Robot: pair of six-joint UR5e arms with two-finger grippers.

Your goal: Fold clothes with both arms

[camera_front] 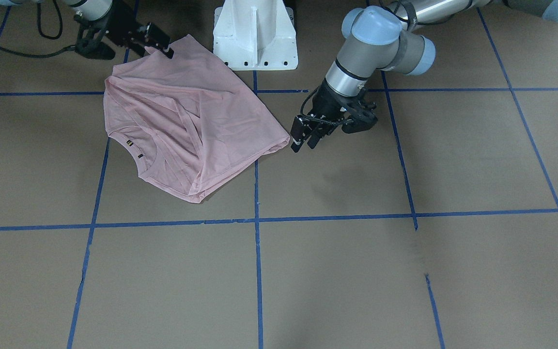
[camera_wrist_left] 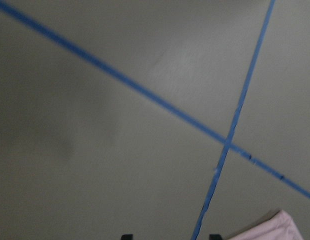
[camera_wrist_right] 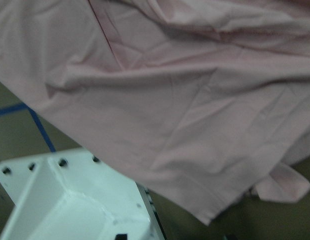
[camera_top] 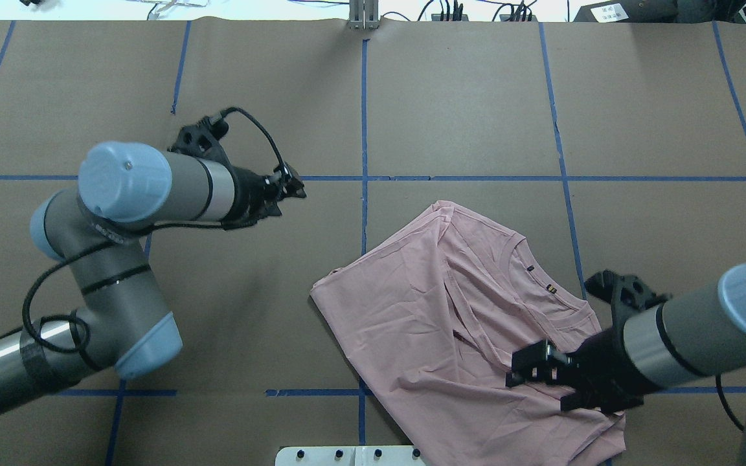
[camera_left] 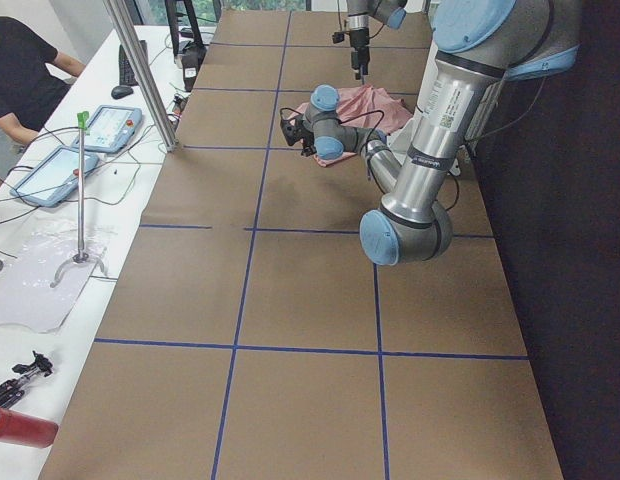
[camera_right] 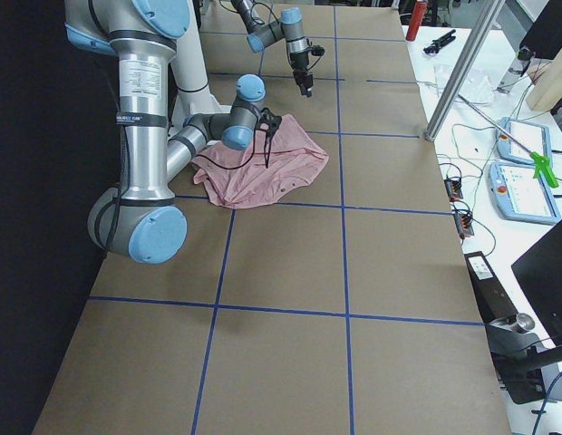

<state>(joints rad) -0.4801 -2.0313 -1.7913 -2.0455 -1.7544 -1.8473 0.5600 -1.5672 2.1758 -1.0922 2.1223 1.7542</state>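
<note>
The pink T-shirt [camera_front: 187, 121] lies rumpled on the brown worktop [camera_front: 405, 271], on the robot's right side, close to the white pedestal [camera_front: 255, 39]. One side is folded over the body in a long diagonal crease. The neckline faces away from the robot, and small black tags [camera_top: 538, 278] show just inside the collar. The printed side is out of sight.

The right claw [camera_front: 162, 46] hangs over the shirt's edge nearest the pedestal. Its jaws are spread with nothing between them, and its wrist view looks down on loose pink cloth and the pedestal's corner. No fingertip touches the fabric.

The left claw [camera_front: 306, 140] hovers above bare worktop near the shirt's left corner, without touching it. Its jaws are parted and empty. Its wrist view shows crossing blue tape lines [camera_wrist_left: 230, 142] and a sliver of pink at the lower right.
</note>
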